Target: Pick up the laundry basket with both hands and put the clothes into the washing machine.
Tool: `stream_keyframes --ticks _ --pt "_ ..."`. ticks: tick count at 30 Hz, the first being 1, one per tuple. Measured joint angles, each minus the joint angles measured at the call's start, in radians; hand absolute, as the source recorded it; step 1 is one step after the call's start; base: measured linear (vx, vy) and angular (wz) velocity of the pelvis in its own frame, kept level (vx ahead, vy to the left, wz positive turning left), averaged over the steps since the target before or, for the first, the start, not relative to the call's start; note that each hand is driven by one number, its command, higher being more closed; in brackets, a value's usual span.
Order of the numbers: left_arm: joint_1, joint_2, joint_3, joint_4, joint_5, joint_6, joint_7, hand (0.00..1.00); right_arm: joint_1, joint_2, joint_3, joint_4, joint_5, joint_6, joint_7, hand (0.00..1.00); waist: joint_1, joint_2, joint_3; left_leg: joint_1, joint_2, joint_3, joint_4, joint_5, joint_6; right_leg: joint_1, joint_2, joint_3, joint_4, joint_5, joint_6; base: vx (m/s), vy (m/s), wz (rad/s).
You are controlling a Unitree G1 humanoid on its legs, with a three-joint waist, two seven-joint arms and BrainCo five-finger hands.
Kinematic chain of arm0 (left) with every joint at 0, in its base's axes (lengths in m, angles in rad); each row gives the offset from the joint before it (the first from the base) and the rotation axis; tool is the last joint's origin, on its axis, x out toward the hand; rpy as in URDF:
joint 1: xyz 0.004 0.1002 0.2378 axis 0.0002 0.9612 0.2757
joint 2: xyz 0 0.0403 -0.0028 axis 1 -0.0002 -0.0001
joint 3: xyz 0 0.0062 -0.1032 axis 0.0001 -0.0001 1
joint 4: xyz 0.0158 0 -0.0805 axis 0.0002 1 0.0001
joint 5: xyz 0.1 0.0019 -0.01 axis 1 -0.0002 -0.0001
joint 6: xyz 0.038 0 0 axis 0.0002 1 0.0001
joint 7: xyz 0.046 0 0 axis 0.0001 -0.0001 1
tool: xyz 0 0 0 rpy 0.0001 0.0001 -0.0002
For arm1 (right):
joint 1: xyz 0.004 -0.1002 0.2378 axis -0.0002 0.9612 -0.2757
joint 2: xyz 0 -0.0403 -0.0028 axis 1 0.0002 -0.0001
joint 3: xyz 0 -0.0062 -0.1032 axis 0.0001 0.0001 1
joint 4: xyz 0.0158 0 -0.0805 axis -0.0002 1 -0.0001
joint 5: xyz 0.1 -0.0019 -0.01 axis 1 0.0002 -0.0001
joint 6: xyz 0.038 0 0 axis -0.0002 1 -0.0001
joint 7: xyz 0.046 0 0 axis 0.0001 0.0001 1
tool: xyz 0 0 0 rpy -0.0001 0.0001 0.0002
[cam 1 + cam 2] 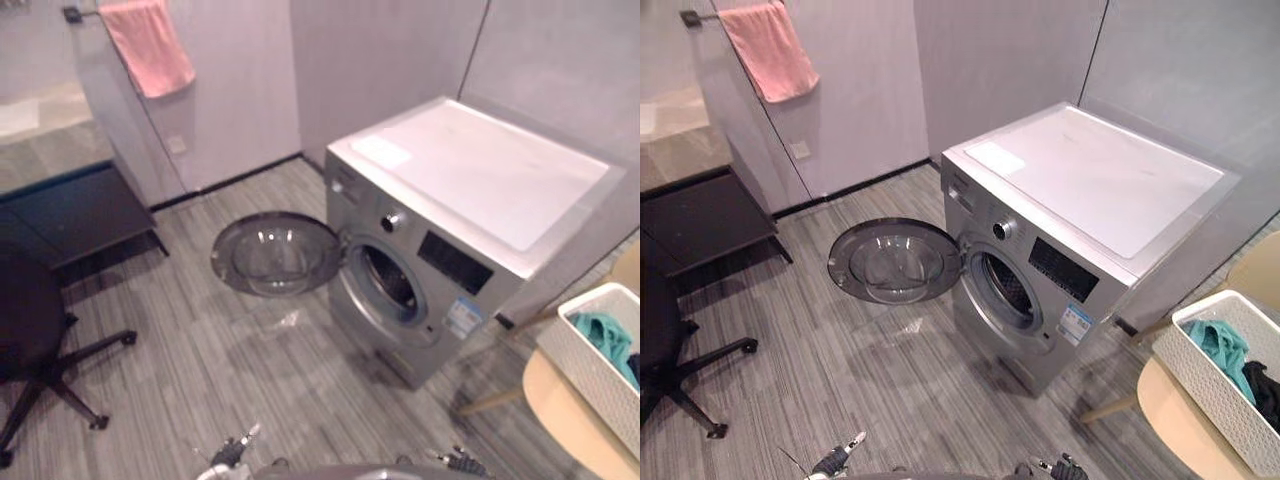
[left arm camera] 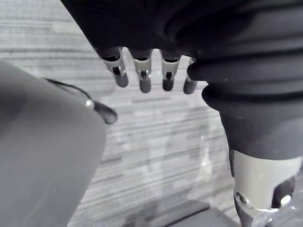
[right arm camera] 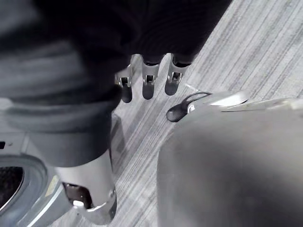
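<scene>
Left eye view: the white perforated plastic laundry basket (image 1: 598, 378) is sitting upright on a round pale wooden chair seat (image 1: 560, 425) at the far right, holding teal and dark clothes (image 1: 606, 335).

Right eye view: its long wall is facing the silver front-loading washing machine (image 1: 1080, 180), and the round door (image 1: 895, 262) is hanging open.

Left wrist view: the left hand (image 2: 143, 75) is dangling loose, straight fingers over the grey striped floor (image 2: 156, 142), holding nothing.

Right wrist view: the right hand (image 3: 148, 82) is doing the same.

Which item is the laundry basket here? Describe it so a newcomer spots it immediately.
Start at the silver washing machine with its door open. To the right of it, at the view's edge, a pale wooden chair seat carries the laundry basket. It is the white perforated rectangular bin holding a teal garment.
</scene>
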Motion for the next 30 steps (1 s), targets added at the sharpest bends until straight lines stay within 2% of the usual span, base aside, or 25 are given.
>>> stream_keyframes --ticks 2,3,4,5,6,7,8,9,10,11,13,14,15,16,17,18,20,22,23,24,26,27,28,29,30 --pt "0.002 -0.001 -0.009 -0.009 -0.004 -0.001 0.0 0.0 -0.009 -0.001 0.003 0.01 -0.01 0.0 -0.001 0.0 -0.014 0.015 0.011 -0.031 0.005 -0.036 0.071 -0.019 0.002 0.006 0.008 -0.034 0.053 -0.041 -0.019 -0.09 -0.066 0.66" --pt "0.005 -0.001 -0.028 -0.017 -0.007 -0.001 0.0 0.0 -0.016 -0.003 0.002 0.01 -0.011 0.0 -0.001 0.0 -0.016 0.011 0.015 -0.043 0.013 -0.051 0.098 -0.027 0.0 0.004 0.015 -0.05 0.075 -0.057 -0.023 -0.21 -0.076 0.53" --pt "0.007 -0.001 -0.04 -0.029 -0.011 -0.001 0.001 0.0 -0.017 -0.009 0.0 0.01 -0.013 -0.002 -0.004 0.0 -0.014 0.029 0.03 -0.067 0.022 -0.055 0.108 -0.032 0.007 -0.008 0.024 -0.06 0.101 -0.077 -0.019 -0.24 -0.079 0.42" --pt "0.008 -0.004 -0.045 -0.037 -0.016 -0.002 0.001 0.0 -0.02 -0.016 -0.002 0.01 -0.017 -0.002 -0.007 0.0 -0.008 0.04 0.032 -0.077 0.035 -0.042 0.097 -0.048 0.037 -0.012 0.035 -0.061 0.111 -0.084 -0.024 -0.25 -0.11 0.52" --pt "0.019 0.0 -0.046 -0.036 -0.016 -0.001 0.001 0.0 -0.023 -0.012 -0.008 0.01 -0.016 0.0 -0.018 0.0 -0.015 0.043 0.028 -0.069 0.046 0.025 0.039 -0.085 0.113 -0.013 0.037 -0.051 0.108 -0.091 -0.036 -0.15 -0.1 0.63" --pt "0.019 0.004 -0.044 -0.036 -0.015 -0.001 0.001 0.0 -0.021 -0.001 -0.02 0.01 -0.015 0.001 -0.024 0.0 -0.022 0.015 0.033 -0.065 0.052 0.114 0.012 -0.121 0.167 -0.028 0.03 -0.032 0.085 -0.094 -0.07 -0.13 -0.135 0.9" --pt "0.007 0.003 -0.033 -0.037 -0.015 -0.003 0.001 0.0 -0.025 0.017 -0.06 0.012 -0.006 0.001 -0.024 0.0 -0.031 -0.006 0.038 -0.105 0.058 0.204 0.138 -0.116 0.159 -0.034 0.009 -0.046 0.079 -0.073 -0.084 -0.11 -0.113 0.85" --pt "0.0 -0.006 -0.027 -0.042 -0.008 -0.004 0.0 0.0 -0.024 0.014 -0.094 0.01 0.008 0.004 -0.029 0.0 -0.028 0.022 0.051 -0.144 0.067 0.266 0.373 -0.119 0.142 -0.034 -0.004 -0.066 0.079 -0.053 -0.093 -0.13 -0.062 0.63" --pt "0.01 -0.013 -0.023 -0.044 0.001 -0.003 0.001 0.0 -0.02 0.006 -0.099 0.001 0.014 0.004 -0.032 0.0 -0.028 0.044 0.051 -0.14 0.067 0.273 0.451 -0.135 0.116 -0.032 0.0 -0.075 0.079 -0.05 -0.091 -0.15 0.06 0.45" --pt "0.032 -0.027 -0.02 -0.053 0.01 -0.003 0.0 0.0 -0.017 -0.004 -0.109 -0.02 0.024 0.005 -0.028 0.0 -0.043 0.074 0.052 -0.114 0.057 0.267 0.522 -0.205 0.052 -0.032 0.022 -0.085 0.079 -0.047 -0.085 -0.13 0.136 0.32" --pt "0.036 -0.03 -0.017 -0.06 0.014 -0.005 -0.002 0.0 -0.014 0.013 -0.122 -0.034 0.043 0.005 -0.029 0.0 -0.039 0.066 0.051 -0.096 0.039 0.225 0.451 -0.243 0.038 -0.049 0.046 -0.084 0.073 -0.032 -0.068 -0.14 0.061 0.14" --pt "0.034 -0.025 -0.014 -0.071 0.017 -0.011 -0.002 0.0 -0.019 0.035 -0.125 -0.037 0.052 0.005 -0.029 0.0 -0.039 0.051 0.045 -0.069 0.027 0.227 0.357 -0.247 0.045 -0.065 0.045 -0.073 0.052 -0.015 -0.072 -0.14 -0.016 -0.19" --pt "0.031 -0.022 -0.003 -0.072 0.029 -0.012 -0.002 0.0 -0.021 0.049 -0.115 -0.06 0.063 0.0 -0.028 0.0 -0.041 0.02 0.036 -0.046 0.015 0.248 0.256 -0.259 0.083 -0.092 0.045 -0.066 0.036 0.013 -0.077 -0.15 0.0 -0.33" --pt "0.025 -0.019 0.004 -0.073 0.035 -0.013 0.0 0.0 -0.027 0.068 -0.11 -0.07 0.063 0.0 -0.028 0.0 -0.036 0.007 0.04 -0.046 0.01 0.271 0.236 -0.244 0.077 -0.11 0.04 -0.05 0.032 0.028 -0.077 -0.15 0.028 -0.54" --pt "0.024 -0.012 0.002 -0.078 0.051 -0.015 0.001 0.0 -0.027 0.101 -0.091 -0.09 0.074 -0.004 -0.028 0.0 -0.036 -0.02 0.021 -0.052 -0.005 0.305 0.181 -0.212 0.084 -0.134 0.034 -0.033 0.016 0.06 -0.097 -0.18 0.022 -0.65" --pt "0.023 -0.004 -0.006 -0.076 0.082 -0.012 0.0 0.0 -0.02 0.112 -0.067 -0.106 0.084 -0.007 -0.028 0.0 -0.045 -0.03 0.009 -0.053 -0.011 0.33 0.151 -0.198 0.083 -0.154 0.032 -0.018 0.003 0.082 -0.099 -0.18 0.003 -0.76" --pt "0.0 -0.006 -0.032 -0.073 0.135 -0.01 0.004 0.0 0.002 0.114 -0.038 -0.163 0.115 -0.015 -0.027 0.0 -0.047 -0.029 0.006 -0.05 -0.015 0.393 0.12 -0.188 0.077 -0.19 0.036 0.014 -0.025 0.123 -0.107 -0.12 0.008 -0.94" --pt "-0.023 -0.022 -0.033 -0.072 0.166 -0.01 0.006 0.0 0.015 0.109 -0.038 -0.174 0.129 -0.016 -0.027 0.0 -0.045 -0.021 0.003 -0.047 0.002 0.478 0.104 -0.173 0.084 -0.226 0.058 -0.004 -0.055 0.196 -0.112 -0.03 -0.021 -1.34" --pt "-0.035 -0.029 -0.033 -0.072 0.179 -0.01 0.006 0.0 0.008 0.106 -0.027 -0.179 0.128 -0.016 -0.03 0.0 -0.038 -0.018 0.0 -0.045 0.025 0.559 0.093 -0.161 0.085 -0.252 0.087 -0.087 -0.093 0.256 -0.164 -0.02 -0.1 -1.82" --pt "-0.042 -0.03 -0.033 -0.065 0.191 -0.008 0.007 0.0 -0.01 0.103 -0.027 -0.18 0.128 -0.016 -0.041 0.0 -0.04 -0.012 0.004 -0.043 0.051 0.633 0.094 -0.154 0.087 -0.276 0.089 -0.26 -0.049 0.173 -0.233 -0.01 -0.123 -1.85" --pt "-0.056 -0.037 -0.035 -0.06 0.195 -0.006 0.008 0.0 -0.007 0.098 -0.028 -0.173 0.129 -0.015 -0.046 0.0 -0.044 -0.016 0.008 -0.003 0.076 0.713 0.109 -0.143 0.069 -0.29 0.045 -0.491 0.059 0.102 -0.291 0.08 -0.077 -1.46" --pt "-0.053 -0.038 -0.03 -0.058 0.198 -0.003 0.007 0.0 -0.002 0.098 -0.027 -0.164 0.128 -0.018 -0.046 0.0 -0.043 -0.021 0.008 0.018 0.08 0.731 0.138 -0.146 0.065 -0.289 0.046 -0.546 0.093 0.109 -0.28 0.06 -0.149 -1.68" --pt "-0.055 -0.039 -0.028 -0.048 0.2 0.0 0.005 0.0 0.026 0.089 -0.019 -0.157 0.127 -0.024 -0.046 0.0 -0.047 -0.032 0.01 0.037 0.065 0.694 0.127 -0.167 0.071 -0.271 0.07 -0.505 0.085 0.126 -0.295 -0.03 -0.164 -1.51" --pt "-0.057 -0.044 -0.033 -0.045 0.2 -0.002 0.003 0.0 0.027 0.076 -0.016 -0.147 0.125 -0.027 -0.045 0.0 -0.047 -0.027 0.01 0.051 0.035 0.674 0.087 -0.165 0.075 -0.262 0.087 -0.46 0.06 0.146 -0.271 -0.13 -0.118 -1.93" --pt "-0.061 -0.06 -0.033 -0.027 0.203 -0.002 0.002 0.0 0.012 0.042 -0.02 -0.129 0.12 -0.028 -0.045 0.0 -0.026 0.039 0.002 0.049 0.032 0.674 0.02 -0.142 0.113 -0.249 0.151 -0.39 0.009 0.16 -0.226 -0.18 -0.047 -1.95"
